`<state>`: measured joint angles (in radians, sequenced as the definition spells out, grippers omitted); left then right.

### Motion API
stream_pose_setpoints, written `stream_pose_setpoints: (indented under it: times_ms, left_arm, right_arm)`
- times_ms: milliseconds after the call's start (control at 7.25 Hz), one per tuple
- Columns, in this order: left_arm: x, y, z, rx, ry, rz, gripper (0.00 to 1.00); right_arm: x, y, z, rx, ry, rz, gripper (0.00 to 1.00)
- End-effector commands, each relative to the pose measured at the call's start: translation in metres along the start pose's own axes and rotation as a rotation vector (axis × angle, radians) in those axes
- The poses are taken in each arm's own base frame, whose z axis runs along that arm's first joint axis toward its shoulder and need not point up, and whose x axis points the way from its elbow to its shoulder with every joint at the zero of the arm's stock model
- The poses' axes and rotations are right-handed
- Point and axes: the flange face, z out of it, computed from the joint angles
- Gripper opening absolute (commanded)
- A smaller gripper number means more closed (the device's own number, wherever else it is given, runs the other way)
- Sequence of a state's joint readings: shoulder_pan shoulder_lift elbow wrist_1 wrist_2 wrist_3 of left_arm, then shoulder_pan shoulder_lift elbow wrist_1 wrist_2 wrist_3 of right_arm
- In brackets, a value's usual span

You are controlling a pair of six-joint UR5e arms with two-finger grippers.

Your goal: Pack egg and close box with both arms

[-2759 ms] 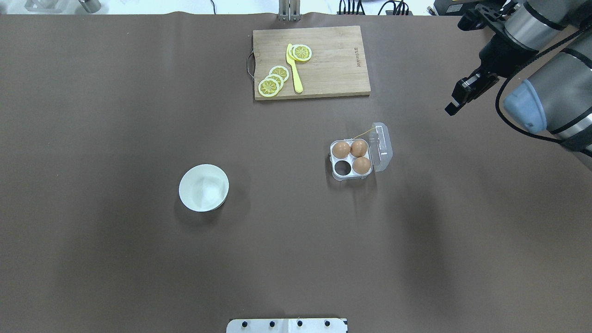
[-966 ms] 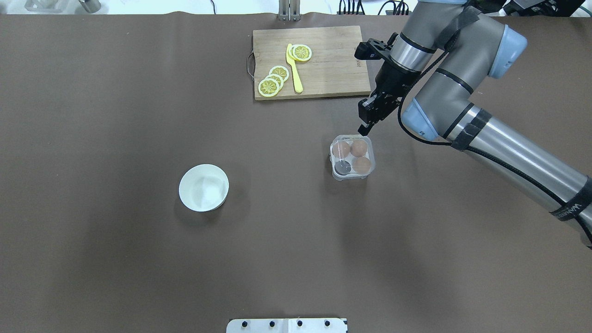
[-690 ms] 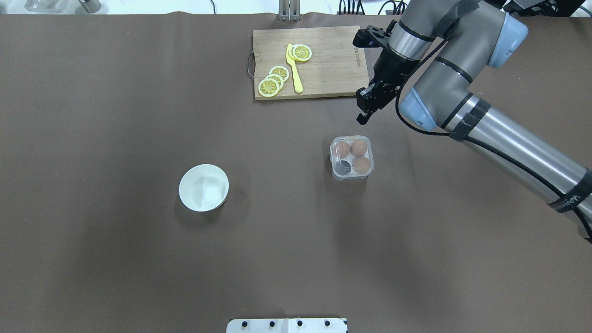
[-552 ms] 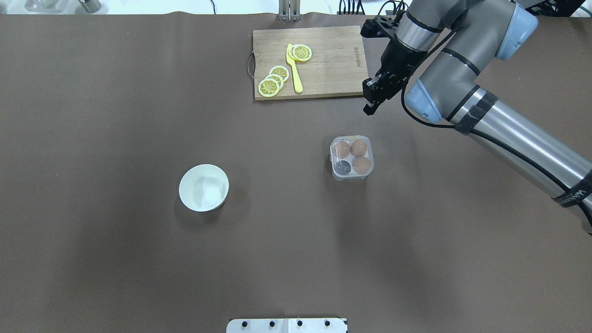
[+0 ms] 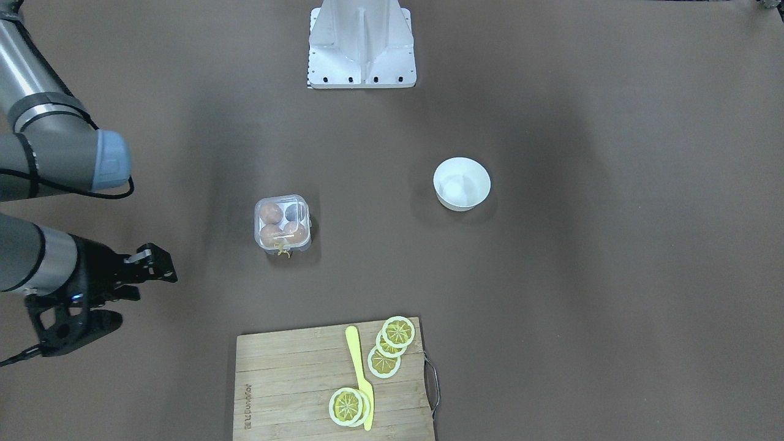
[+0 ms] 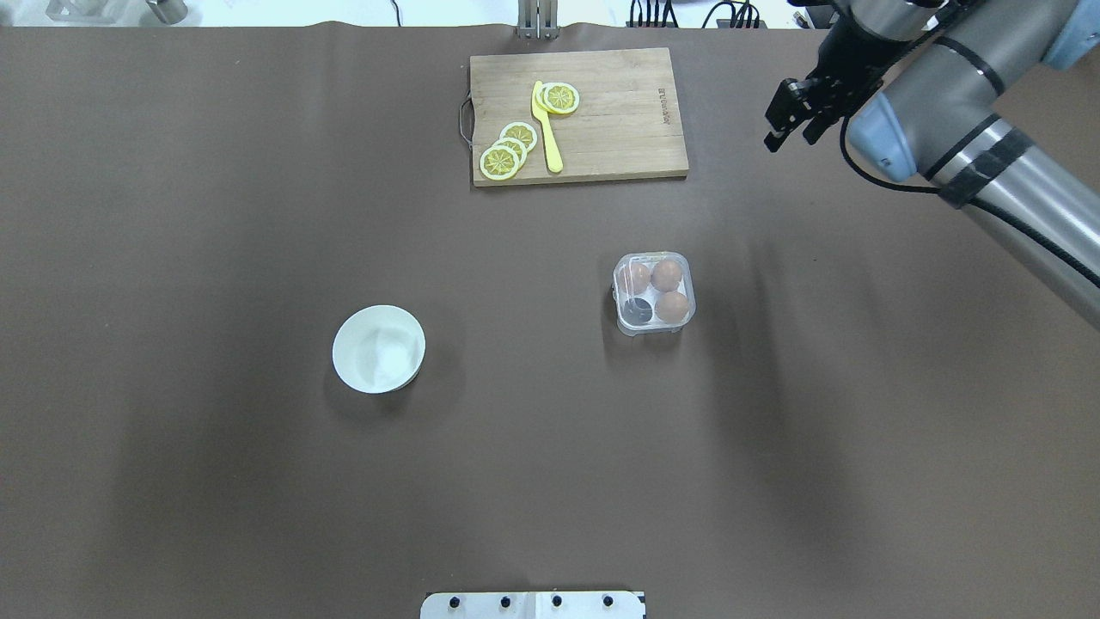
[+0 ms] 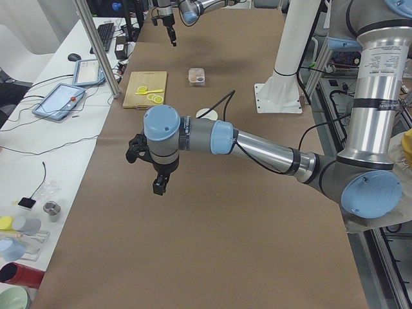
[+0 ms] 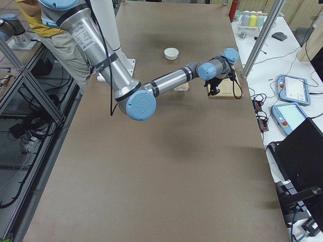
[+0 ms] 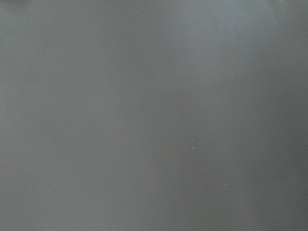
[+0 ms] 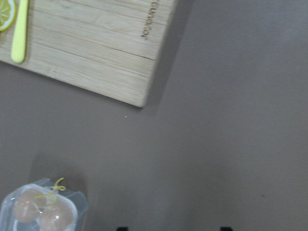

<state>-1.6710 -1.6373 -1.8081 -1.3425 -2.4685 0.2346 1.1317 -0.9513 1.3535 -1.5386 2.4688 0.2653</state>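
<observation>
The box (image 6: 654,292) stands mid-table with its clear lid down; it also shows in the front view (image 5: 282,223) and at the lower left of the right wrist view (image 10: 41,207). Three eggs lie under the lid, one of them at the far right cell (image 6: 668,275); the near left cell (image 6: 637,311) holds no egg. My right gripper (image 6: 791,136) hangs open and empty far right of the box, past the board's corner (image 5: 154,283). My left gripper (image 7: 158,187) shows only in the exterior left view, over bare table; I cannot tell if it is open.
A white bowl (image 6: 379,348) stands left of the box. A wooden cutting board (image 6: 601,129) with lemon slices (image 6: 507,150) and a yellow knife (image 6: 546,129) lies at the far edge. The white robot base (image 6: 533,604) is at the near edge.
The box lid, open 2.8 s ago, is now down. My right gripper has drawn away from the box's far edge, up and to the right.
</observation>
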Motion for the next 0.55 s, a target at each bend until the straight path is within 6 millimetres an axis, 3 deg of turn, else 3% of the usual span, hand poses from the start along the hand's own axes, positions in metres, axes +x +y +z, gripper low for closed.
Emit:
stream_pose_setpoints:
  times_ms: [0, 276, 414]
  left_arm:
    - [-0.012, 0.004, 0.009, -0.018, 0.005, -0.025, 0.97]
    - [-0.022, 0.006, 0.016, -0.031, 0.010, -0.047, 0.97]
    - [-0.031, 0.010, 0.014, -0.025, 0.008, -0.062, 0.97]
  right_arm:
    - [0.115, 0.064, -0.053, 0.072, 0.074, 0.091, 1.00]
    - [0.170, 0.108, -0.096, 0.133, 0.118, 0.137, 1.00]
    - [0.215, 0.145, -0.099, 0.123, 0.134, 0.114, 1.00]
